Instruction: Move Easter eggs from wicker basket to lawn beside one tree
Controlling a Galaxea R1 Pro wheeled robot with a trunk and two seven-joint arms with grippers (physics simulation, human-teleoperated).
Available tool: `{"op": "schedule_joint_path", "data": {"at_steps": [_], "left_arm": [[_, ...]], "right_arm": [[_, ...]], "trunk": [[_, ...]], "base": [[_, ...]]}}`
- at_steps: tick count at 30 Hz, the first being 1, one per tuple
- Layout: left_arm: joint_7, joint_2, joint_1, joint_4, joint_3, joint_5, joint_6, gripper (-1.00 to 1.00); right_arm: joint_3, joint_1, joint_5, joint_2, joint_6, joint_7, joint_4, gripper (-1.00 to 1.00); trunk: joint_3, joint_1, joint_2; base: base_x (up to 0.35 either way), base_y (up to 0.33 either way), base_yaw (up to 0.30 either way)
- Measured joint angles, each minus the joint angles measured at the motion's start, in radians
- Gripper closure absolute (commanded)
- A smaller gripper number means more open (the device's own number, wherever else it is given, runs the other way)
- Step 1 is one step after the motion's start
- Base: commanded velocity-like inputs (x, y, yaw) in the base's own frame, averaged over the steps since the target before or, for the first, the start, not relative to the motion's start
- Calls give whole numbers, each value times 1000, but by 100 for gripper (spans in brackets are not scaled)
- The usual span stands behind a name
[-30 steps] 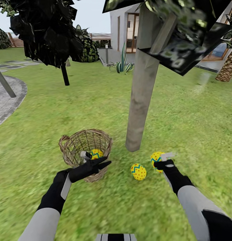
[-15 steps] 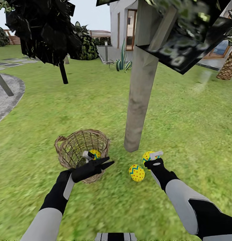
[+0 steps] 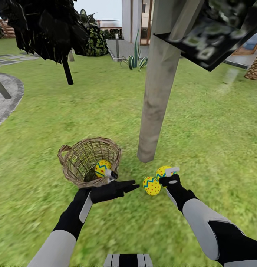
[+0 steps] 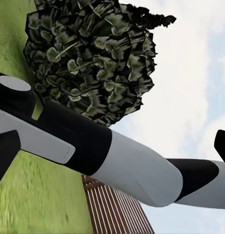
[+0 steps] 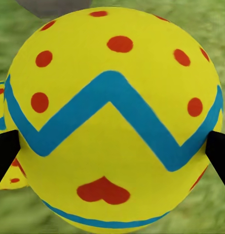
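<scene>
No brand, label or lettering can be read anywhere; the only markings are the painted patterns on the eggs: blue zigzag bands and red dots on yellow, with a red heart-like mark on the one seen in the right wrist view.

The right claw (image 3: 169,173) sits low on the lawn (image 3: 217,148) just beside the foot of the pale grey-beige tree trunk (image 3: 156,100), closed around an Easter egg (image 3: 162,171). In the right wrist view that held egg (image 5: 112,117) lies between the two dark fingertips (image 5: 5,151), one at each flank of the shell, so the claw is spread about as wide as the egg.

A second egg (image 3: 151,185) lies free on the grass, just beside the held one and near the base of the trunk. Its edge peeks out behind the held egg in the right wrist view.

The wicker basket (image 3: 74,167) stands upright on the grass to the left of the trunk, near it but apart. The third egg (image 3: 102,168) is still inside, against the wall nearest the trunk.

The left claw (image 3: 124,185) hovers just outside the basket's near rim, pointing toward the loose egg between basket and trunk. Its dark fingers are spread wide open and carry nothing. The left wrist view looks past the right arm (image 4: 117,161) toward a leafy canopy (image 4: 93,58), sky and a brown slatted fence (image 4: 117,209).
</scene>
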Motion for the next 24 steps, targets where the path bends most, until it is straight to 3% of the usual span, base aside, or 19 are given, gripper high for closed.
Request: {"op": "schedule_joint_path", "data": {"at_steps": [4, 8, 13, 16, 24], "left_arm": [[8, -4, 0, 1, 0, 4, -1, -100], [9, -4, 0, -1, -2, 35, -2, -100], [8, -5, 0, -5, -19, 34, -3, -100], [8, -6, 0, -9, -44, 33, -4, -100], [7, -5, 0, -5, -46, 39, -24, -100]], "right_arm": [[-2, 0, -7, -5, -2, -1, -1, 100], [-5, 0, -10, -6, -3, -2, -2, 100], [-6, 0, -10, -5, -3, -2, -2, 100], [-6, 0, -10, -5, -3, -1, -2, 100], [-3, 1, -7, 0, -33, -4, -11, 100]], "trunk": [[-4, 0, 0], [-4, 0, 0], [-4, 0, 0], [-4, 0, 0], [-4, 0, 0]], "base": [[0, 0, 0], [0, -136, 0], [38, -316, 0], [17, -63, 0], [1, -3, 55]]}}
